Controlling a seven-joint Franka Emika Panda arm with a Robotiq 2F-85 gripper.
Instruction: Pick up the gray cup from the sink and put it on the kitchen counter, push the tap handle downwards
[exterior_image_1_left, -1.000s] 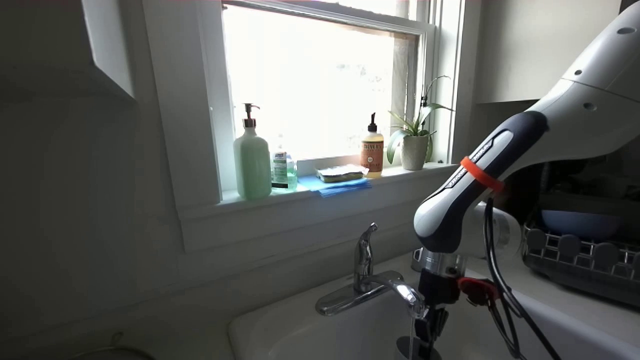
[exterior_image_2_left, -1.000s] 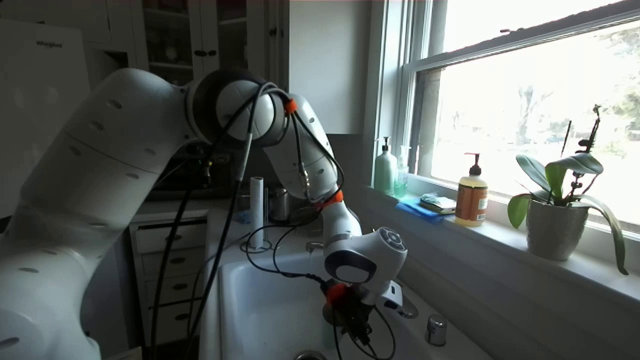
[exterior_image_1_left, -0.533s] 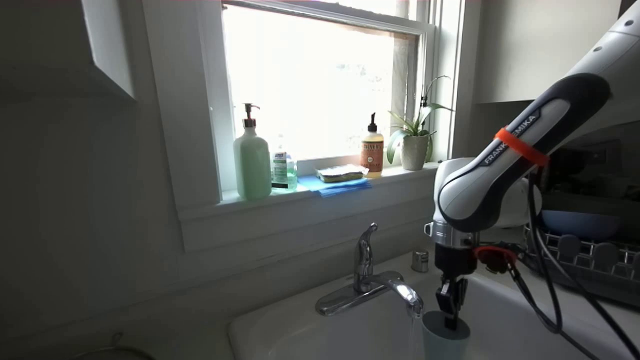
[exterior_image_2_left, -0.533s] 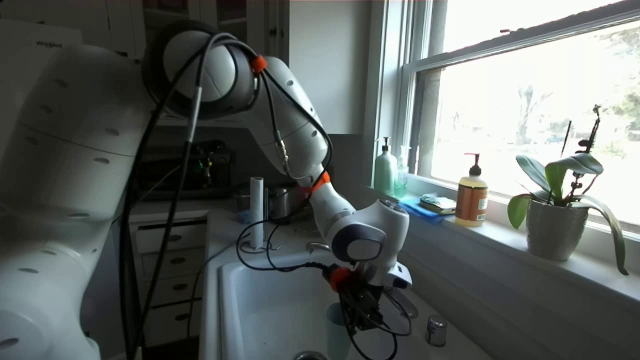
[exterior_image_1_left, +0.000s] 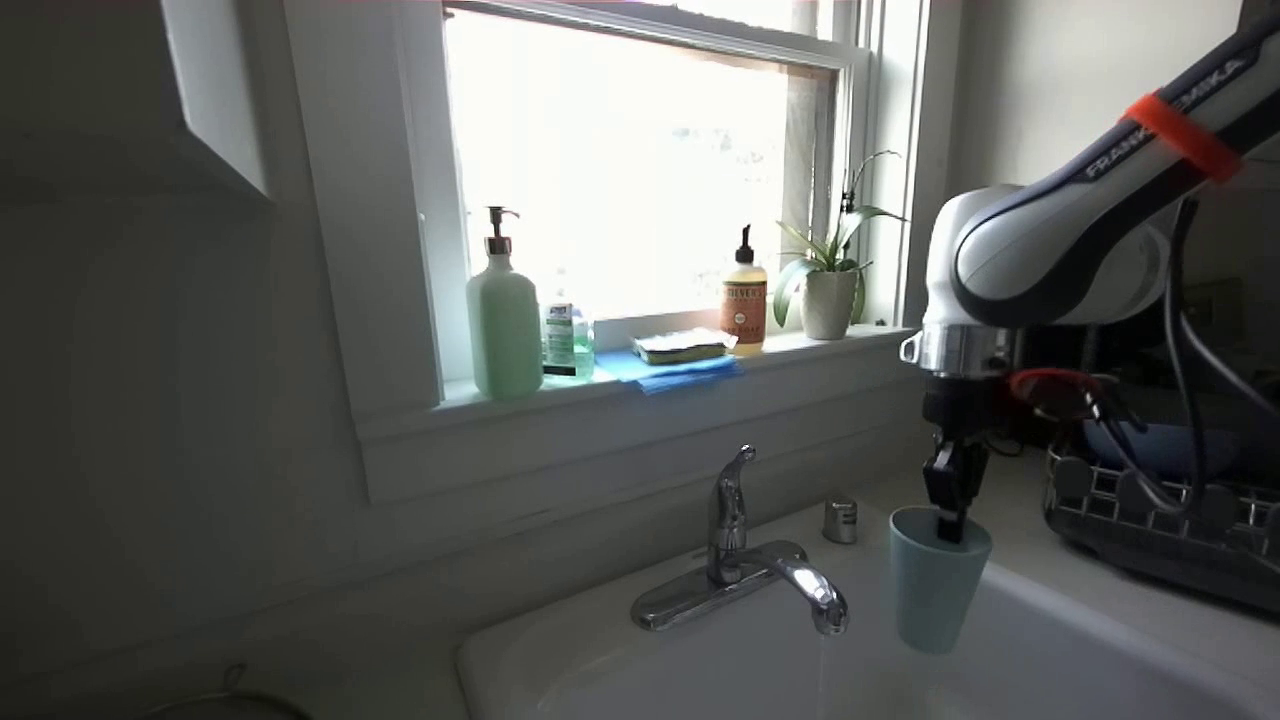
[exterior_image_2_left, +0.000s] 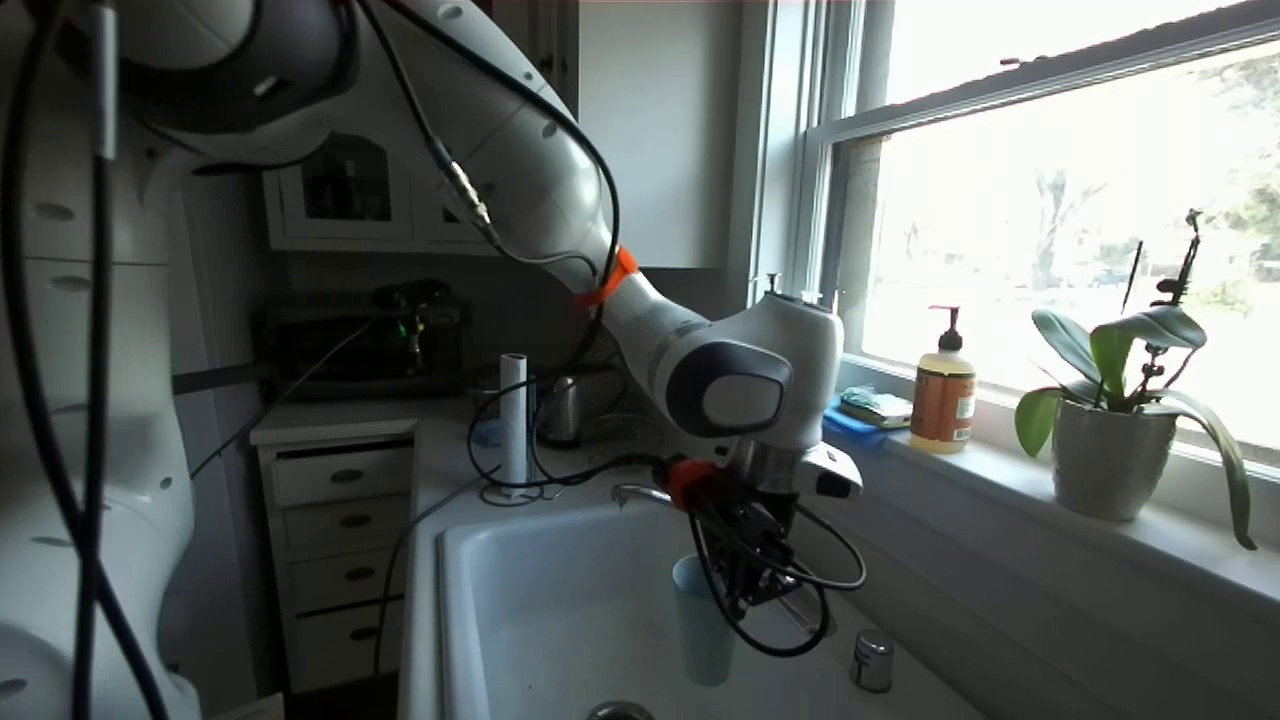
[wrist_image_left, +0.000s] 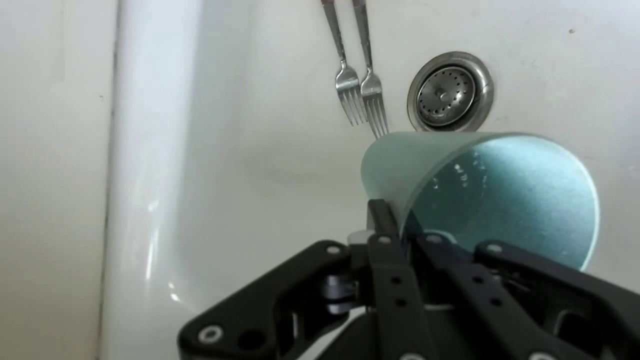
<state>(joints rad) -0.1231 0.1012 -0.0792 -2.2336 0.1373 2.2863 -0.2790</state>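
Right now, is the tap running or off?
Running: in an exterior view, a thin, faint stream of water falls from the chrome spout over the sink.

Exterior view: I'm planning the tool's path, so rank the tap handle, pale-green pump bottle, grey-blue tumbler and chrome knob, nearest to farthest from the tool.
1. Grey-blue tumbler: its wall pinched in the tool.
2. Chrome knob: left of the tool in an exterior view.
3. Tap handle: farther left there.
4. Pale-green pump bottle: farthest left, up on the windowsill.
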